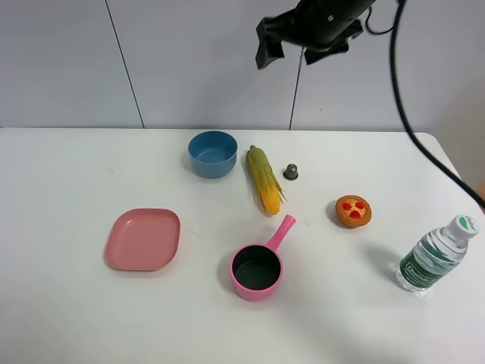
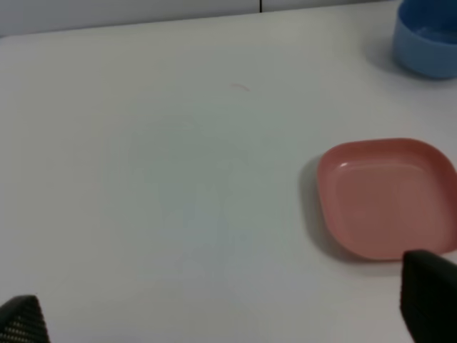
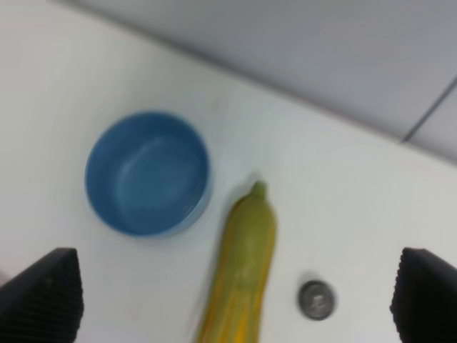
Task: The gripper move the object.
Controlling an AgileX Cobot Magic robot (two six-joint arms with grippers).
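Observation:
The toy corn cob (image 1: 263,180) lies on the white table, yellow kernels with green husk, between the blue bowl (image 1: 213,154) and a small grey knob (image 1: 291,172). My right gripper (image 1: 292,49) hangs high above the back of the table, open and empty. Its wrist view looks down on the corn (image 3: 246,264), which lies between the two wide-apart fingertips (image 3: 43,296). My left gripper (image 2: 225,307) does not show in the exterior view. Its wrist view shows open, empty jaws high over bare table beside the pink plate (image 2: 389,196).
A pink plate (image 1: 144,239) lies front left and a pink pan (image 1: 258,269) front centre, its handle pointing toward the corn. A round orange tart (image 1: 353,211) and a water bottle (image 1: 436,256) stand on the right. The bowl (image 3: 148,173) and knob (image 3: 315,299) flank the corn.

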